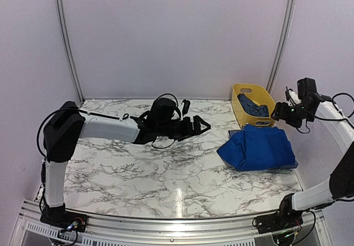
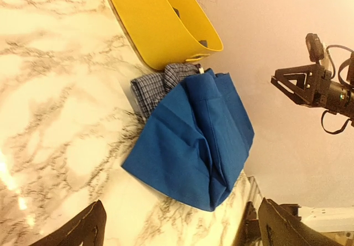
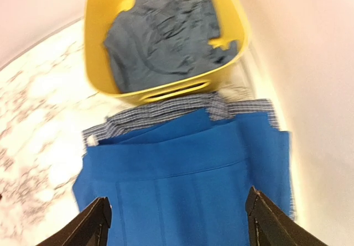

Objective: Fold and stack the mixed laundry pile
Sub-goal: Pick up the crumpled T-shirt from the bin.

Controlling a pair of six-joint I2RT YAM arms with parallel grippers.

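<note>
Mixed laundry pile (image 1: 255, 146): we find it at the right side of the desk (image 1: 138, 168), part of it on the surface and part in the tub behind.
Royal-blue garment (image 3: 182, 185): roughly folded, uppermost on the desk near the right edge; a stitched seam runs across it in the right wrist view.
Checked shirt (image 2: 150, 87): fine blue-and-white checks, lying under the royal-blue garment; only its edge shows, on the tub side, just beside the tub's near wall.
Denim-blue garment (image 3: 160, 41): crumpled inside the yellow plastic tub (image 1: 238, 103), filling much of it.
Tub position: back right of the desk, directly behind the folded cloth.
Left claw (image 1: 200, 127): released, jaws wide and empty; we see it above the middle of the desk, pointing toward the pile and well apart from it.
Right claw (image 1: 280, 114): released, fingers spread with nothing between them; it hovers over the royal-blue garment near the tub, clear of the cloth.
Desk surface: white marble pattern with dark veins.
</note>
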